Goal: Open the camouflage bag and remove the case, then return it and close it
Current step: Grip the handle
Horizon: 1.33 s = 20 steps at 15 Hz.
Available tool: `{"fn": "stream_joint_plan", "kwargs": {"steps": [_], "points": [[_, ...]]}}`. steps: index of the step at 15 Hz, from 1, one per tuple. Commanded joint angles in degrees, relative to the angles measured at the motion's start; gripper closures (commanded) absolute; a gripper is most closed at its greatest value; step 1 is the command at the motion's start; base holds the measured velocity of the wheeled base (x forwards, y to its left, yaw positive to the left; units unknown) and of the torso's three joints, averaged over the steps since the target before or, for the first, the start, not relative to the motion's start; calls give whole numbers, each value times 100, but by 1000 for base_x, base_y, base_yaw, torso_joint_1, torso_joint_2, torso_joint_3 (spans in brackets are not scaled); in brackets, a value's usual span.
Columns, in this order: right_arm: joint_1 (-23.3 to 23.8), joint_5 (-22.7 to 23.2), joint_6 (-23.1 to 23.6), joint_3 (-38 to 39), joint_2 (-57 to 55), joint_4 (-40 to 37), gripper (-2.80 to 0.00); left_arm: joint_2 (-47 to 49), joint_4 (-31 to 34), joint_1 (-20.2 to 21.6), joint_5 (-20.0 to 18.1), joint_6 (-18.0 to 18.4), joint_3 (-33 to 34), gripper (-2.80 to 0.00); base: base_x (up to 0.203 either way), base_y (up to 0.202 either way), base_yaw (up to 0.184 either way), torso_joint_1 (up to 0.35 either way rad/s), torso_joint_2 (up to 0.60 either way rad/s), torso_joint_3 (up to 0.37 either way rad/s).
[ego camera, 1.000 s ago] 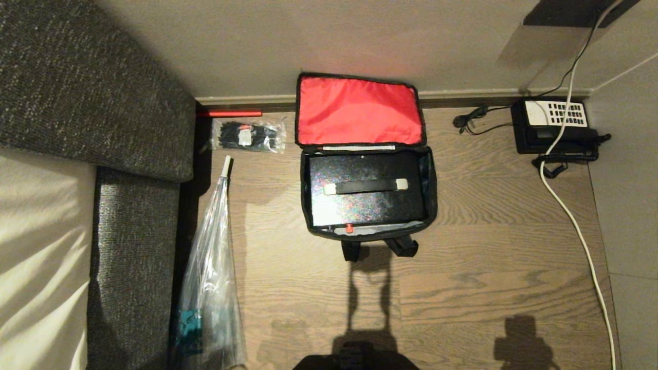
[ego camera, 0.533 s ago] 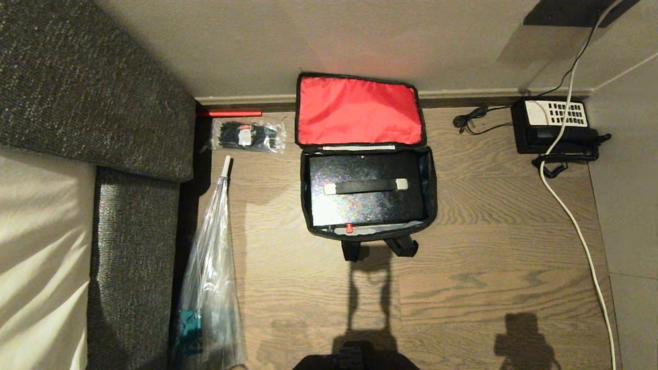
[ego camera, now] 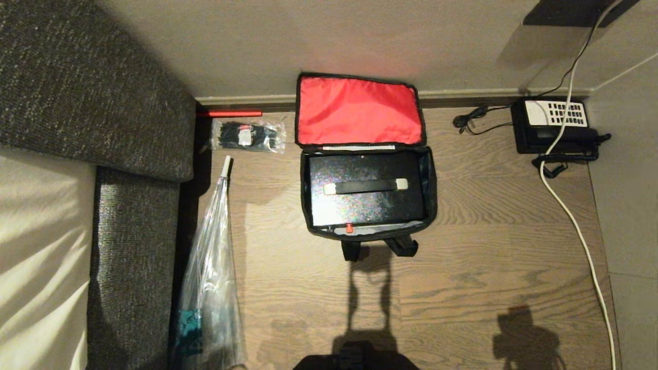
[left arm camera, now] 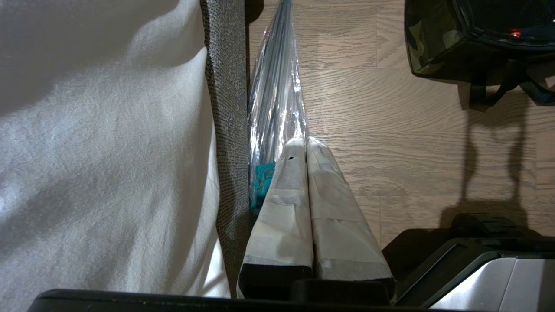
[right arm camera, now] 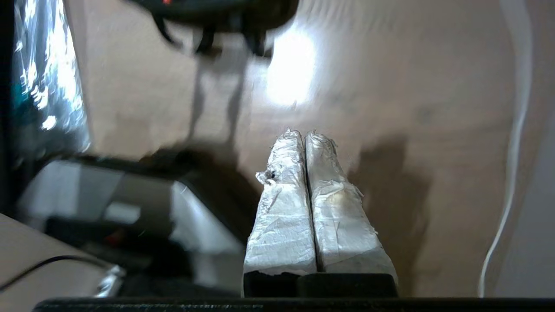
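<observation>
1. The right claw (right arm camera: 305, 135) is hanging clenched over bare wooden floor (right arm camera: 390, 86), its taped fingers pressed together and grasping nothing; the picture there is blurred.
2. The left claw (left arm camera: 305, 141) is likewise sitting clenched and empty, over the floor beside a clear plastic umbrella (left arm camera: 277, 95) that is lying along the grey sofa edge (left arm camera: 225, 130).
3. The camouflage bag (ego camera: 432, 195) is lying well apart from both claws, at the far side of the floor, its lid standing open against the wall and showing red lining (ego camera: 359, 110).
4. The case (ego camera: 366, 203) is sitting inside the bag, handle (ego camera: 366, 186) up, with its small red button at the near edge.
5. Open floor is stretching between the bag's near straps (ego camera: 380, 247) and the robot.
6. To the left, the sofa (ego camera: 133, 231) and umbrella are bordering that room; a packet of black ties (ego camera: 248, 135) is lying by the bag's far left corner.
7. To the right, a white cable (ego camera: 576, 226) is running along the floor, with a black telephone (ego camera: 555, 131) by the wall.
</observation>
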<state>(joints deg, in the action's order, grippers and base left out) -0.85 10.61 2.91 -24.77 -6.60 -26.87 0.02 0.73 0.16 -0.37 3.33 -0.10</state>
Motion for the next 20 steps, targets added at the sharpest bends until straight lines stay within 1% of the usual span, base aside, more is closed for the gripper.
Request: {"fn": "stream_joint_plan", "kwargs": {"steps": [1, 3, 5, 8, 9, 11, 12, 14, 15, 16, 17, 19, 20], "points": [[-1, 94, -92, -317, -1758, -50, 0, -11, -3, 2, -3, 1, 1, 0, 0, 0, 0, 0, 0, 0], [-3, 156, -132, -586, -3235, 131, 0, -11, -3, 2, 2, 1, 1, 0, 0, 0, 0, 0, 0, 0], [-21, 184, -80, -931, -4726, 589, 0, -11, -3, 2, 2, 0, 1, 0, 0, 0, 0, 0, 0, 0], [-195, 177, 35, -1726, -6963, 1814, 0, -11, -3, 2, -3, -2, 1, 0, 0, 0, 0, 0, 0, 0], [-335, 60, 73, -2044, -7621, 2290, 0, -11, -3, 2, 2, 1, 1, 0, 0, 0, 0, 0, 0, 0], [-705, -368, 86, -2554, -8654, 3202, 0, -11, -3, 2, 11, -16, 1, 0, 0, 0, 0, 0, 0, 0], [-1020, -547, 65, -2747, -9005, 3649, 0, -11, -3, 2, -7, 19, 1, 0, 0, 0, 0, 0, 0, 0], [-1741, -706, 17, -2958, -9321, 4327, 0, -11, -3, 2, 2, -5, 1, 0, 0, 0, 0, 0, 0, 0], [-2110, -757, 9, -2975, -9510, 4844, 0, -11, -3, 2, 2, 1, 1, 0, 0, 0, 0, 0, 0, 0], [-2380, -818, -8, -2978, -9701, 5227, 0, -11, -3, 2, 2, -8, 1, 0, 0, 0, 0, 0, 0, 0], [-2635, -972, -80, -3026, -9906, 5514, -280, -11, -3, 2, 2, 1, 1, 0, 0, 0, 0, 0, 0, 0], [-2917, -1302, -142, -3335, -10185, 5625, -280, -11, -3, 2, 2, 1, 1, 0, 0, 0, 0, 0, 0, 0], [-2956, -1459, 80, -3348, -10239, 5648, -280, -11, -3, 2, 2, 1, 1, 0, 0, 0, 0, 0, 0, 0]]}}
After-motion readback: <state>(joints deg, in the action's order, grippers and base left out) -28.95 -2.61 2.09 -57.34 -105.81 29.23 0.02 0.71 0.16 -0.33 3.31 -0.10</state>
